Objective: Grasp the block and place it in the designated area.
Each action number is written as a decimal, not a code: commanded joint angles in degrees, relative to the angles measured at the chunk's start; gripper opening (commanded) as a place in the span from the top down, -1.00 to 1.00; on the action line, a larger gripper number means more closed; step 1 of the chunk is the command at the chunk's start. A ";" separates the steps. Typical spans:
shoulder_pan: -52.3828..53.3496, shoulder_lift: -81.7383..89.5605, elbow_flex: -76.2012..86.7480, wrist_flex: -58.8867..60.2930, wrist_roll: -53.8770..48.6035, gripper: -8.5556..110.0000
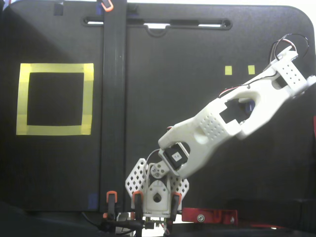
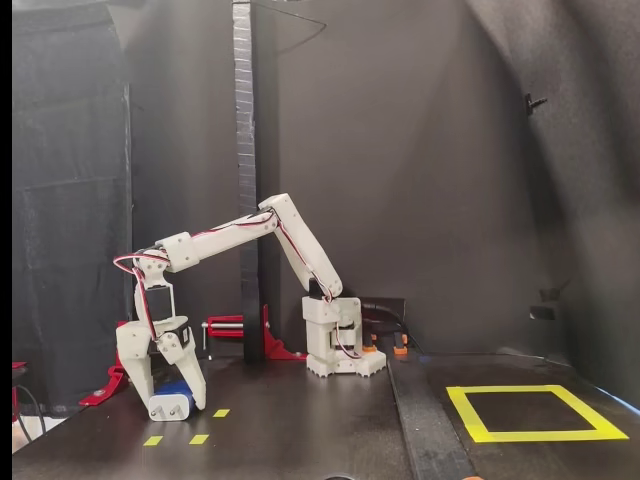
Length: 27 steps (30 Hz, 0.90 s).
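In a fixed view from the side, my gripper (image 2: 170,403) hangs straight down from the white arm at the left, its tips at table level. The dark-blue block (image 2: 174,389), with a pale lower end, sits between the two fingers (image 2: 192,378), which stand against its sides. The designated area (image 2: 535,413) is a wide yellow tape square at the far right of that view, far from the gripper. In a fixed view from above, the arm (image 1: 222,123) reaches to the upper right and hides the gripper and block; the yellow square (image 1: 54,129) lies at the left.
Tiny yellow tape squares (image 2: 198,438) (image 1: 228,70) lie near the gripper. A black upright post (image 2: 241,150) and a raised black strip (image 1: 113,98) stand between the gripper and the square. A red clamp (image 1: 210,215) and the arm's base (image 2: 335,340) sit at the table edge.
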 commanded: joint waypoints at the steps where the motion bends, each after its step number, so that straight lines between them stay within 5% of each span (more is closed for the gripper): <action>1: 0.79 1.14 -1.23 -0.26 0.18 0.54; 27: -1.14 16.61 -10.28 17.40 3.78 0.54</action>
